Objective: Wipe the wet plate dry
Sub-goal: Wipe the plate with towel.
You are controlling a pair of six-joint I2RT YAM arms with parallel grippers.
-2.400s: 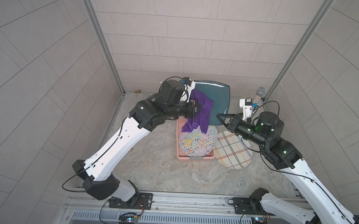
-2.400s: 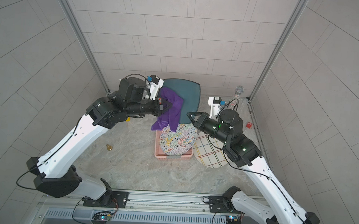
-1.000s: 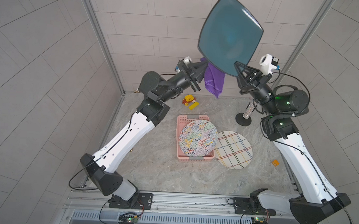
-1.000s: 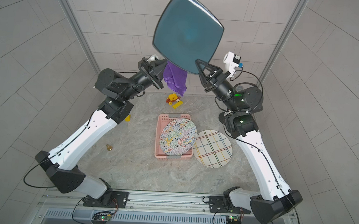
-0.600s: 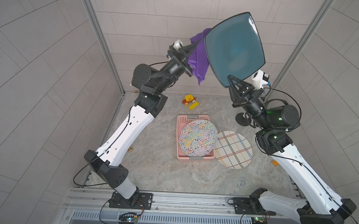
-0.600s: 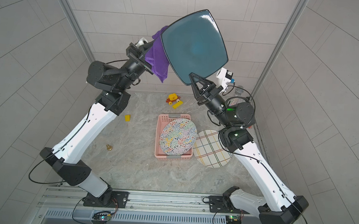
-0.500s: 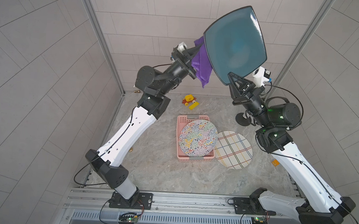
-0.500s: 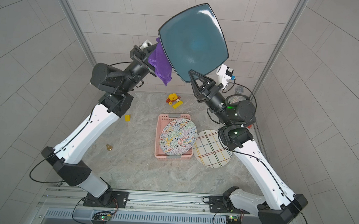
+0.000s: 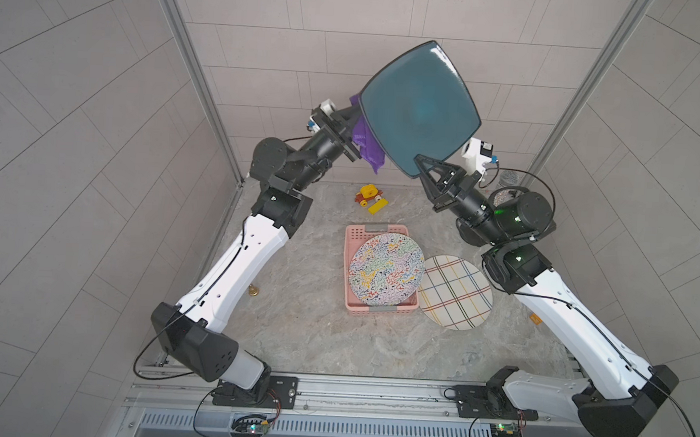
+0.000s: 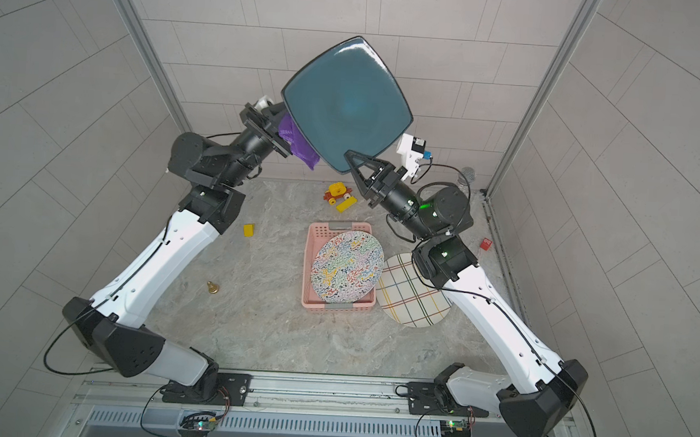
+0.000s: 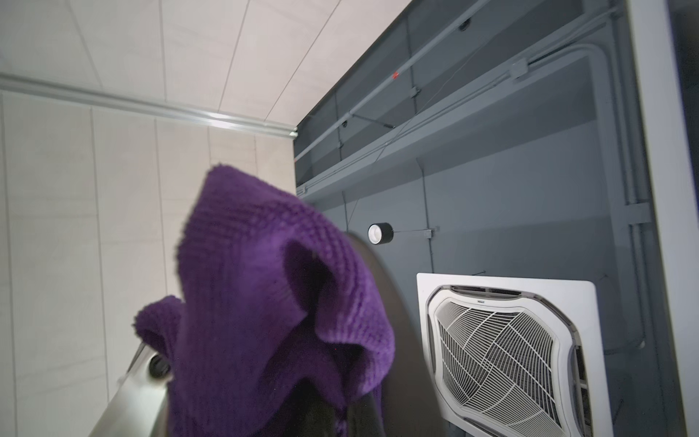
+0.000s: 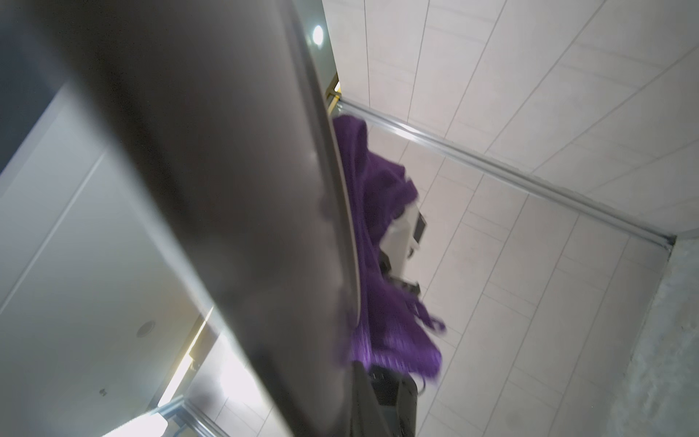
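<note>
A dark teal square plate [image 9: 419, 107] [image 10: 347, 107] is held high above the table, tilted, its face toward the top cameras. My right gripper [image 9: 420, 163] [image 10: 350, 157] is shut on its lower corner. In the right wrist view the plate [image 12: 208, 189] fills the frame edge-on from that gripper [image 12: 350, 382]. My left gripper [image 9: 356, 116] [image 10: 282, 113] is shut on a purple cloth [image 9: 363, 143] [image 10: 296, 143] pressed behind the plate's left edge. The cloth [image 11: 264, 302] drapes over the left gripper [image 11: 340, 414] and hides its jaws, beside the plate's dark back [image 11: 393, 321].
Below, a pink basket [image 9: 381, 229] holds a round multicoloured plate [image 9: 387, 269]. A plaid plate [image 9: 456, 292] lies to its right. A yellow-red toy [image 9: 368, 195], a yellow block [image 10: 249, 230] and a small brass bell [image 9: 254, 292] sit on the marble table. Tiled walls stand close.
Both arms rose higher with plate and cloth. In the last half second the plate came down and left a little. The cloth slid lower behind its left edge.
</note>
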